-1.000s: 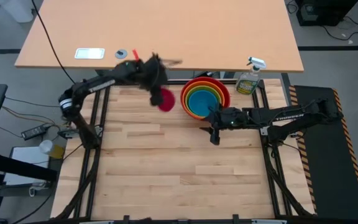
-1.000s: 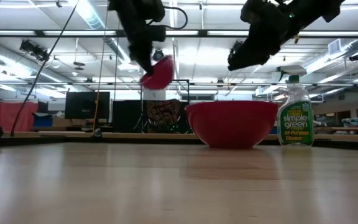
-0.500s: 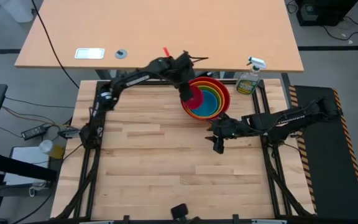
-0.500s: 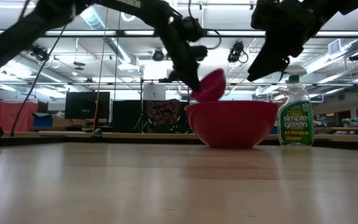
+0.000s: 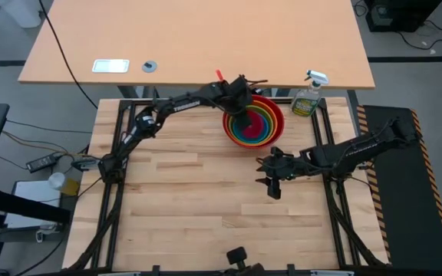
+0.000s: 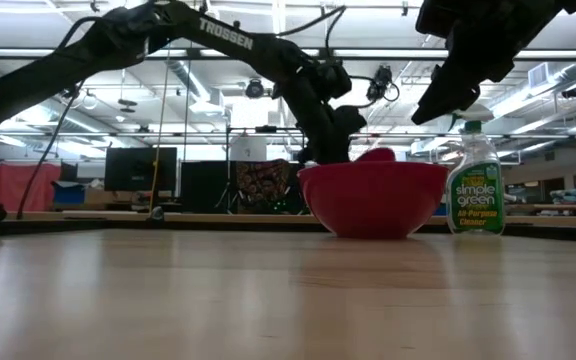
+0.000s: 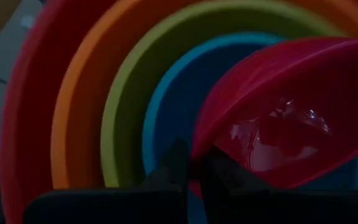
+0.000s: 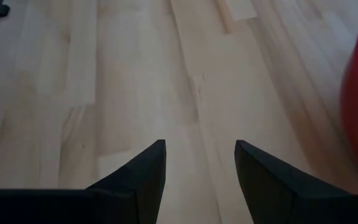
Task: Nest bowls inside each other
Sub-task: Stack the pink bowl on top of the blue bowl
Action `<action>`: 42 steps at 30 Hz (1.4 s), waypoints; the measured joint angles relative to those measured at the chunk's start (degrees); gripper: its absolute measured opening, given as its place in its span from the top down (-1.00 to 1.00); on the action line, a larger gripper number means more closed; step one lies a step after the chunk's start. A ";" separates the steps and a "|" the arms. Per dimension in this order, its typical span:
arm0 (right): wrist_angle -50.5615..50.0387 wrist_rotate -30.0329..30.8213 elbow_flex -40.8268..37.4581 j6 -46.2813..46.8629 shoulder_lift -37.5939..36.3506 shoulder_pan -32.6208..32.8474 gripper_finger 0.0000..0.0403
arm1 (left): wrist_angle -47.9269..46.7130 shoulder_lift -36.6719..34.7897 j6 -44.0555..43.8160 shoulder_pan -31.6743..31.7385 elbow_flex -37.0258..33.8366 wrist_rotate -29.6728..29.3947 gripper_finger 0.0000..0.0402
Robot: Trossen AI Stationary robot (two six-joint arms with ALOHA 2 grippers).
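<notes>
wooden table (image 5: 206,199), left claw (image 7: 194,163) pinching pink bowl (image 7: 291,112)

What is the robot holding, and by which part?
The left gripper pinches the pink bowl by its rim, over the stacked bowls. The right gripper is open, holding nothing.

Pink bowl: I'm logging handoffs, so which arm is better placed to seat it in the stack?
Left. The left gripper already pinches the pink bowl over the blue bowl; the right gripper hangs open above bare table.

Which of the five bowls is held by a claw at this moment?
The magenta-pink bowl: the left claw pinches its rim, tilted over the blue bowl.
</notes>
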 joint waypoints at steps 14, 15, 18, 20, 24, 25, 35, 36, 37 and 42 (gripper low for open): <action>-0.25 -0.01 0.00 1.84 0.01 0.71 0.02 | -3.24 0.25 5.27 -0.31 -0.02 -4.30 0.32; -0.25 0.02 0.00 1.88 0.01 0.71 0.02 | -2.80 0.25 6.44 -0.31 -0.02 -4.30 0.22; -0.57 1.42 0.00 1.88 -0.79 0.71 0.02 | -2.70 -0.29 9.75 -0.26 -0.02 -4.45 -0.04; -0.84 3.19 0.01 1.58 -2.33 0.71 0.02 | -2.51 -1.04 10.73 -0.49 -0.03 -4.77 -0.14; -3.37 6.66 0.02 0.33 -6.52 0.13 0.04 | -1.01 -2.01 12.78 -1.55 -0.04 -5.19 -0.15; -4.15 7.64 0.02 0.38 -7.71 -0.25 0.05 | -0.98 -2.07 13.47 -1.83 -0.04 -5.22 -0.13; -5.56 9.78 0.02 1.22 -10.77 -2.05 0.16 | 12.01 1.29 16.06 -1.41 -0.04 -10.59 0.14; -5.33 9.88 0.02 1.40 -10.37 -2.00 0.16 | 12.54 1.99 16.60 -1.31 -0.04 -11.22 0.16; -5.28 9.84 0.02 1.58 -10.21 -2.00 0.16 | 13.07 2.71 17.57 -1.35 -0.04 -12.52 0.17; -5.43 8.71 0.02 2.30 -9.63 -1.63 0.16 | 11.10 4.42 20.63 -2.01 -0.17 -16.46 0.21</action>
